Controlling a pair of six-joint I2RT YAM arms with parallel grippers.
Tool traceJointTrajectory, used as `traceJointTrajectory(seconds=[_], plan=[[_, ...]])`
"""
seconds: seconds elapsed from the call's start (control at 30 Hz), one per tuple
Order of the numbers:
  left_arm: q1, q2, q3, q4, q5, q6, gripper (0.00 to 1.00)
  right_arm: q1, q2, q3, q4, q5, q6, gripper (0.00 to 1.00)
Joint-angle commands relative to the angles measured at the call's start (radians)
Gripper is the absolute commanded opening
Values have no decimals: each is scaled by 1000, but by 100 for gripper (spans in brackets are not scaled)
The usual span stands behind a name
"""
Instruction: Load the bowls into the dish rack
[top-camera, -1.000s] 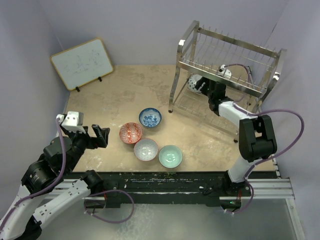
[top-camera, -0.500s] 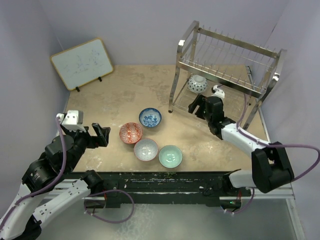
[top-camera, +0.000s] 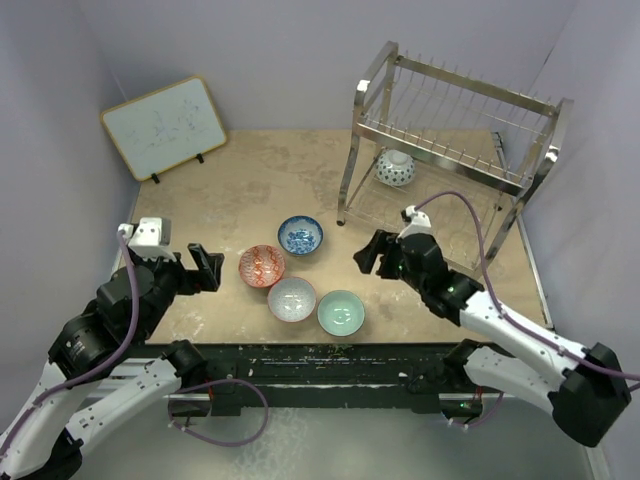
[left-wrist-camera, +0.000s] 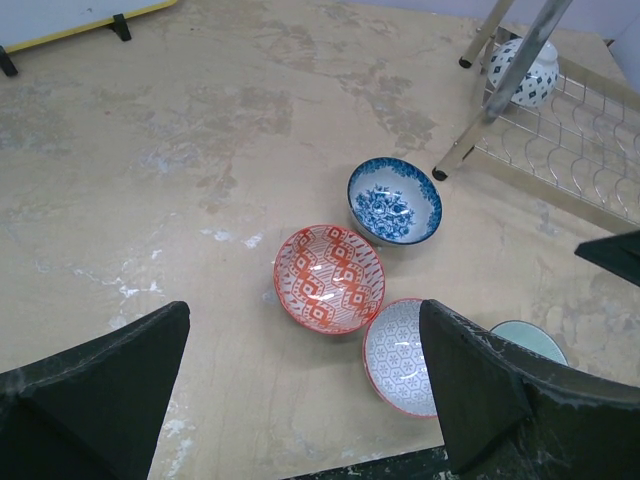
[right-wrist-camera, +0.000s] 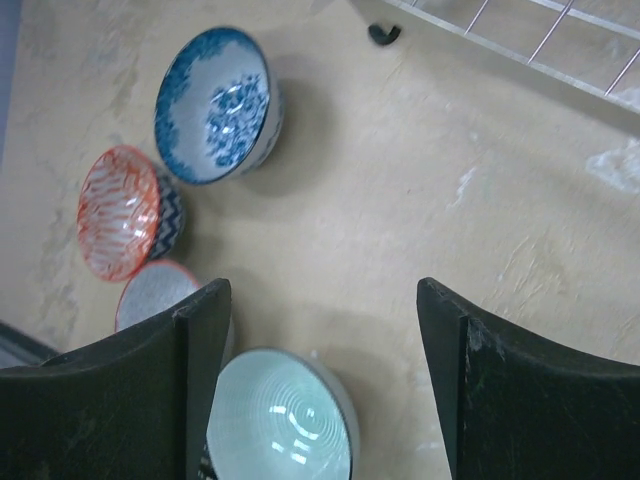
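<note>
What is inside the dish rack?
In the dish rack, one blue-and-white bowl sits on the lower shelf; the upper shelf shows nothing. Its bars hide part of the lower shelf.

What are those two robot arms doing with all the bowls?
They are loading bowls into the dish rack. One blue-and-white bowl already sits on its lower shelf. Four wait on the table: a blue bowl, a red-orange bowl, a grey-white bowl and a mint green bowl. The right pincer hangs open and empty near them. The left pincer is open and empty too.
</note>
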Motion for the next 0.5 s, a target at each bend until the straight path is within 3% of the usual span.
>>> traceJointTrajectory(seconds=[0.0, 0.23, 0.47], plan=[[-4, 18, 13, 29, -12, -6, 99, 113, -123, -23, -153, 44, 57, 76], [-4, 22, 18, 26, -17, -14, 99, 370, -117, -8, -219, 139, 147, 74], [-4, 20, 37, 1, -22, -24, 99, 677, 141, 151, -324, 345, 258, 76]])
